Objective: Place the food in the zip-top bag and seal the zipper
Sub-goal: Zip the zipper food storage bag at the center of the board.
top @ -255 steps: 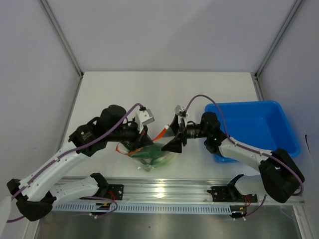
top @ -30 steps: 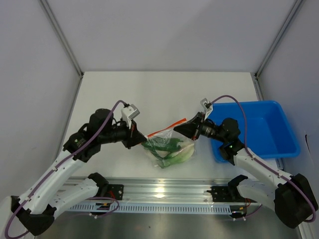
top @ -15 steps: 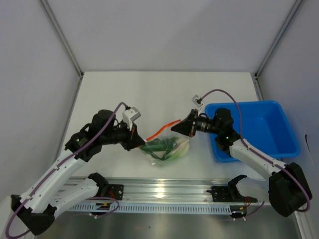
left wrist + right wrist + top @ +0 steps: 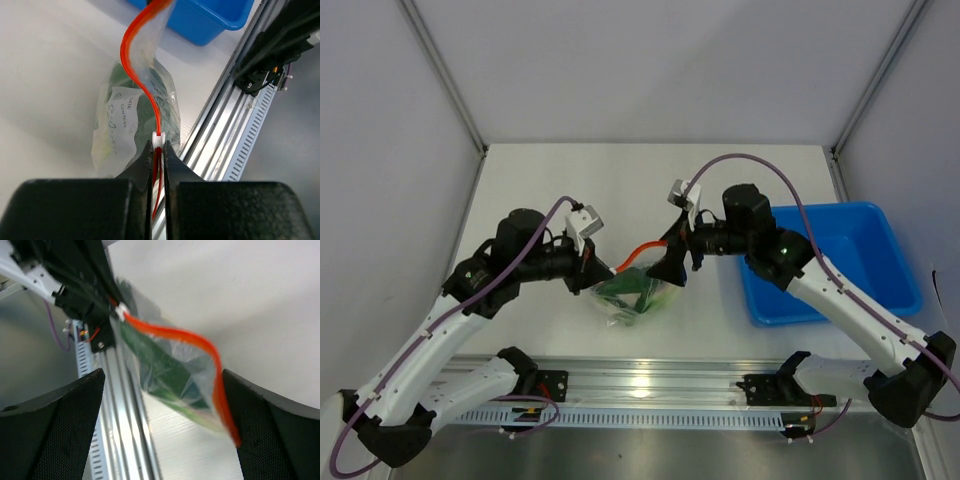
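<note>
**Bag pinched at one end of its zipper**

The white table fills the middle of the top view, with a blue bin at its right edge. The clear bag sits lower centre between the arms, with green food inside. The left gripper is pressed tight on the left end of the orange zipper, by the white slider. The right gripper is spread wide, the strip's other end passing between its fingers.

There is one clear zip-top bag with one orange-red zipper and one white slider. The green food inside is too bunched to count. There is also one blue bin, one bench and two arms, one with the left tool and one with the right tool.
</note>
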Controlling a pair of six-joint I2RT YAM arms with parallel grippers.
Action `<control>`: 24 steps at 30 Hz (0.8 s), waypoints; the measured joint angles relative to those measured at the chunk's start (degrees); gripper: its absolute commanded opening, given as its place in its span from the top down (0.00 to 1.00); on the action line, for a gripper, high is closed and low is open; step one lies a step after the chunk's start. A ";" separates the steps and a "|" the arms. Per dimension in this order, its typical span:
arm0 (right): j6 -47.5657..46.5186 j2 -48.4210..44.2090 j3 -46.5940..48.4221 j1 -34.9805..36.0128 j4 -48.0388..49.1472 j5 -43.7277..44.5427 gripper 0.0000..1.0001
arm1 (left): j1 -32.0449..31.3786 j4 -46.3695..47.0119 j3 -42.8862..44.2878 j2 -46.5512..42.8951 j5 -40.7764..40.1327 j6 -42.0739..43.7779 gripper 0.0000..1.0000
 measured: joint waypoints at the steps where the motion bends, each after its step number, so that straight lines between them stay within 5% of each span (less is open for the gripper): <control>1: -2.21 0.85 3.45 -0.02 -2.89 1.05 0.00 | 0.00 -0.02 0.44 0.00 0.13 0.63 0.99; 11: -16.41 9.35 24.63 -2.36 -17.18 8.13 0.01 | 0.00 -0.26 0.76 0.26 2.27 2.78 0.99; 15: -19.39 13.05 27.04 -4.37 -21.00 1.95 0.01 | 0.00 -0.35 0.76 0.48 3.15 3.19 0.99; 24: -23.52 24.50 27.98 4.20 -26.95 -11.19 0.09 | 0.00 -1.40 0.76 1.33 4.59 4.24 0.99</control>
